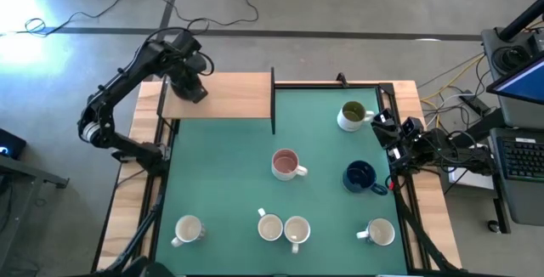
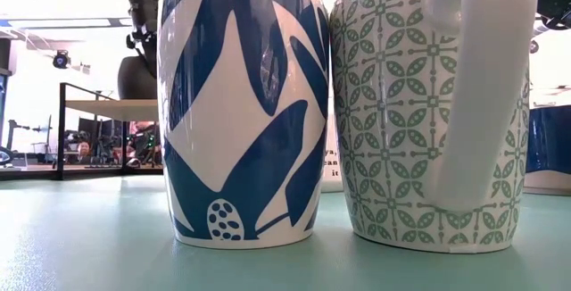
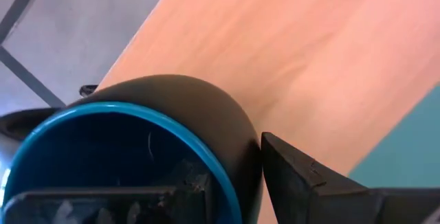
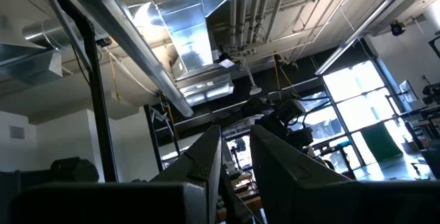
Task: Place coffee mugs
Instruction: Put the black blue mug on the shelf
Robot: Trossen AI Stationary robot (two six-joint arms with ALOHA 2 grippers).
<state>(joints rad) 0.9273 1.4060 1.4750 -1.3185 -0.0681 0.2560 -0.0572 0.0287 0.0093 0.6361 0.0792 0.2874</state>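
A dark mug with a blue inside [image 3: 130,135] stands tilted in the left wrist view, over the wooden board [image 1: 234,97] at the table's far left. My left gripper [image 1: 194,88] points down at it, open, one finger [image 3: 103,207] inside the mug and one [image 3: 302,183] outside; in the high view it hides the mug. On the green mat [image 1: 221,166] stand an olive-inside mug [image 1: 353,114], a pink-inside mug [image 1: 286,164], a dark blue mug [image 1: 361,177] and several white mugs. My right gripper [image 1: 384,124] waits at the right edge, open, pointing up. My left gripper straddles the mug's rim wall [image 3: 244,159] from above, slanting down. Blue wall shows between the inner finger and the rim. The outer finger [image 3: 275,155] stands right at the dark outer wall; I cannot tell whether it touches. The mug's bottom is hidden.
A black upright divider [image 1: 273,98] ends the board on its right. Two patterned mugs, a blue-leaf one [image 2: 236,103] and a green-lattice one [image 2: 428,103], stand side by side at the near edge, with white mugs [image 1: 189,229] [image 1: 379,232] toward either near corner.
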